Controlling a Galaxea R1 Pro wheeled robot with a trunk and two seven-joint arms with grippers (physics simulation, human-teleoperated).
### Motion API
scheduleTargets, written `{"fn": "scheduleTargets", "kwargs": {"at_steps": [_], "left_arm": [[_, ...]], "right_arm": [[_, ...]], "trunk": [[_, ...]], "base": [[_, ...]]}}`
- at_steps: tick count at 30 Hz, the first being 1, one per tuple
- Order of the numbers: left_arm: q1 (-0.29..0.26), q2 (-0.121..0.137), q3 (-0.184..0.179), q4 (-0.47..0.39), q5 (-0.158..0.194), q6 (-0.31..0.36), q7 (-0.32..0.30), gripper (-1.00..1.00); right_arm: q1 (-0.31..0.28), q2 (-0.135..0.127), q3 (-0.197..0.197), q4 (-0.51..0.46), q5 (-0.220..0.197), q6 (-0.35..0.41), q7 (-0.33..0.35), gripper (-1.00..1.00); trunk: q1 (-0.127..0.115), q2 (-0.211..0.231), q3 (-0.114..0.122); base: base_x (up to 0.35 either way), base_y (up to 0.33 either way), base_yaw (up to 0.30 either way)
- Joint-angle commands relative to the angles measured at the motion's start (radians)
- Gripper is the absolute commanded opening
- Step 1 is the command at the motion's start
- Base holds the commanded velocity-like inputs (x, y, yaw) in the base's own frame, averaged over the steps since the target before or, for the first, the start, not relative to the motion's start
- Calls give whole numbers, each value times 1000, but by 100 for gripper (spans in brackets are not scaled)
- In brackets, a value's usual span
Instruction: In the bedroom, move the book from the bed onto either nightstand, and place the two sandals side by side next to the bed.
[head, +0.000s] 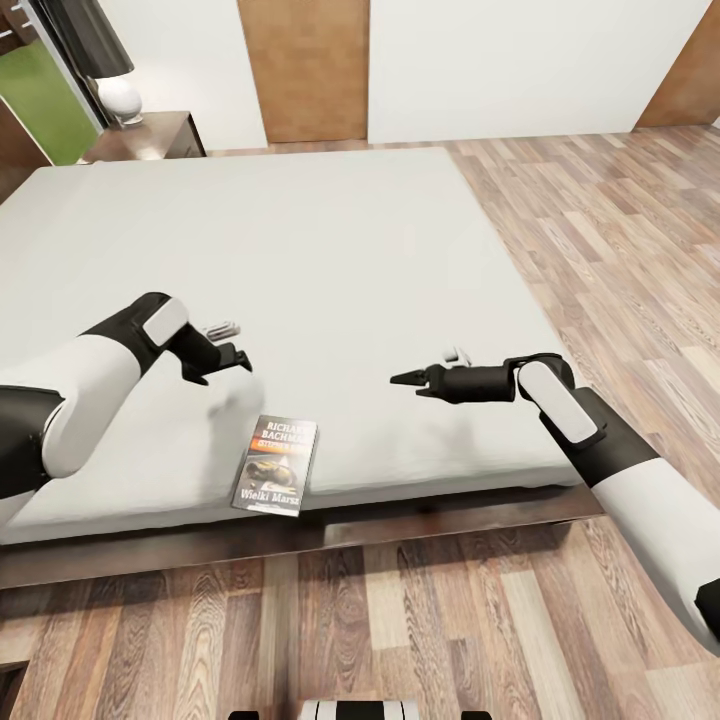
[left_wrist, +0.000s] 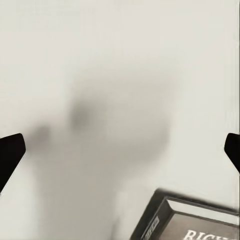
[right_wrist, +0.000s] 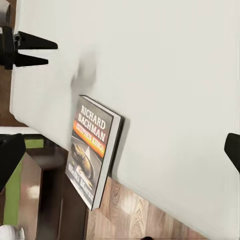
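book (head: 276, 465) flat at the bed (head: 330, 260) edge, both end effectors, left (head: 228, 352) and right (head: 412, 382), wide open, empty

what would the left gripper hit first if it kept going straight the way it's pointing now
Probably the bare mattress of the bed. The left gripper points down at it, jaws open, and its wrist view shows plain mattress ahead, with the book off at the frame's edge. Depth is unclear.

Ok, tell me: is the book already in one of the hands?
No, the book lies flat at the bed's near edge, both hands apart from it.
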Motion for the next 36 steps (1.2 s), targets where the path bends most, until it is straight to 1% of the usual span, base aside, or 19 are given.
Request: {"fn": "scheduleTargets", "kwargs": {"at_steps": [1,9,12,14,15,17,20,23,24,25,26,30,36], "left_arm": [[-3,1,-4,-2,11,4,6,100],[-15,4,-2,-45,12,3,-5,100],[-15,4,-1,-51,12,2,-6,100],[-15,4,-1,-54,12,2,-6,100],[-16,5,-1,-56,12,2,-6,100],[-16,4,-1,-57,12,2,-5,100],[-16,4,-1,-58,12,1,-5,100],[-16,3,-1,-59,12,1,-5,100],[-16,3,-1,-59,12,1,-5,100],[-16,3,-1,-59,12,1,-5,100],[-16,3,-1,-59,12,1,-5,100],[-16,3,-1,-59,12,1,-4,100],[-16,3,-1,-59,12,1,-3,100]], "right_arm": [[-1,-2,2,0,9,6,10,100],[1,-6,8,1,4,35,11,100],[2,-7,28,1,0,38,12,100],[2,-7,55,1,-8,38,12,100],[2,-8,89,1,-26,39,14,100],[2,-10,126,1,-56,39,15,100],[2,-21,180,2,-130,39,16,100],[2,-32,227,2,-222,38,17,100],[2,-37,253,2,-279,37,16,100],[2,-40,264,2,-303,37,16,100],[2,-44,291,1,-362,35,17,100],[3,-46,304,2,-386,34,17,100],[5,-46,310,2,-400,33,18,100]], "trunk": [[0,0,-1],[0,0,-1],[0,0,-1],[0,0,-1],[0,0,-1],[0,0,-1],[0,0,-1],[0,0,-1],[0,0,-1],[0,0,-1],[0,0,-1],[0,0,-1],[0,0,-1]], "base": [[0,0,0],[0,0,0],[-3,0,0],[-38,0,0],[-110,0,0],[-130,0,0],[-94,0,0],[-48,0,0],[-24,0,0],[-19,0,0],[-8,0,0],[-5,0,0],[-1,0,0]]}}
